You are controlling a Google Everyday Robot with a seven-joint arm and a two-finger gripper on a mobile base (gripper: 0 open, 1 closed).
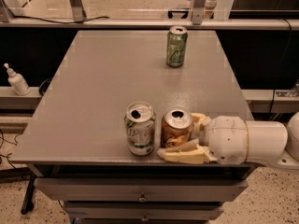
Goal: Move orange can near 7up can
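While fingers (184, 155) release orange can (176, 127) (near table (93, 101) edge), 7up can (140, 129) stands beside.

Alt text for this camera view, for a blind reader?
A robot's cream two-finger gripper releases a copper-orange drink can beside a white-silver can with green lettering on a grey table; an all-green can stands far back.
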